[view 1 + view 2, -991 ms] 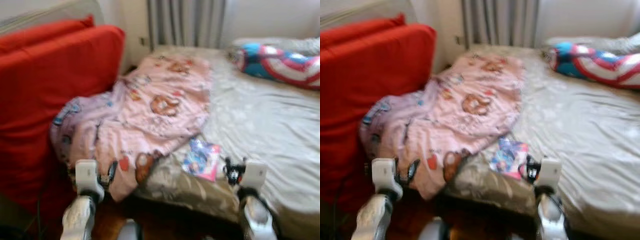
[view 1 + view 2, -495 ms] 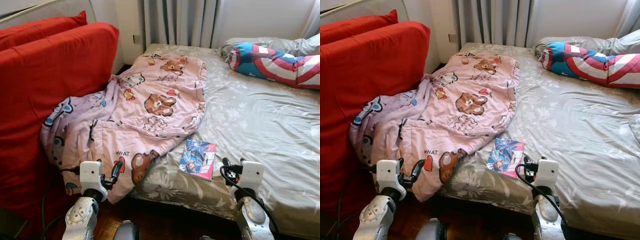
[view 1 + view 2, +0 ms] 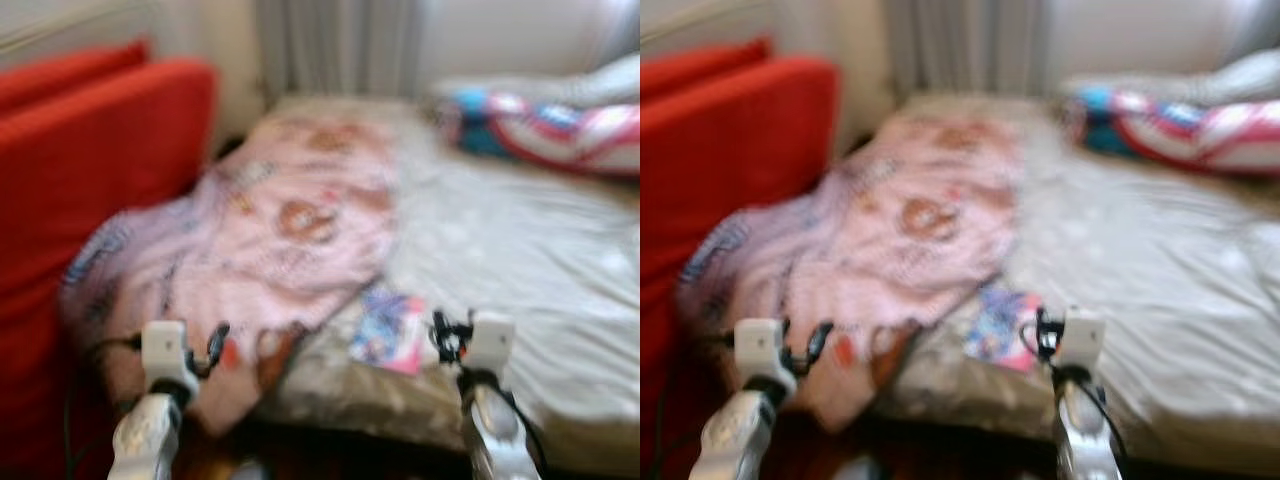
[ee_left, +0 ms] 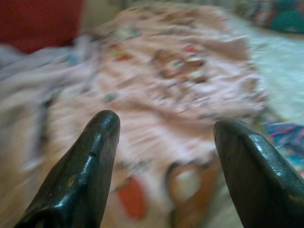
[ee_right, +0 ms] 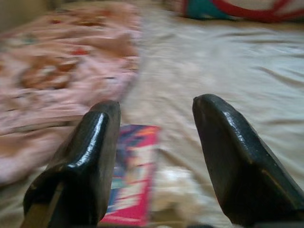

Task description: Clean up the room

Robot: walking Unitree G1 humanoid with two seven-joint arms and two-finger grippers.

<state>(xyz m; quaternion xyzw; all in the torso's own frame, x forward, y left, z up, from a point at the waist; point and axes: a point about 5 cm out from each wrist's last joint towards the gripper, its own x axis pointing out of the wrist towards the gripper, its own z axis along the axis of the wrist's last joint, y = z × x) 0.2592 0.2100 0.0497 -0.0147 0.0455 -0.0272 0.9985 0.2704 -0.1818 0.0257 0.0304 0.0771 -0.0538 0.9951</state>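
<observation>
Here the approach step is judged to be in hand — nothing is yet grasped. Both tools are held low before the bed [image 3: 540,250]: the left tool [image 4: 164,156] with fingers spread, facing the pink blanket [image 3: 290,220] that spills off the bed edge beside the red sofa [image 3: 90,170]; the right tool [image 5: 154,156], likewise spread and empty, near the magazine [image 3: 388,330] lying just beside the blanket's hem. Next — probably — a reach onto the magazine is called for.
</observation>
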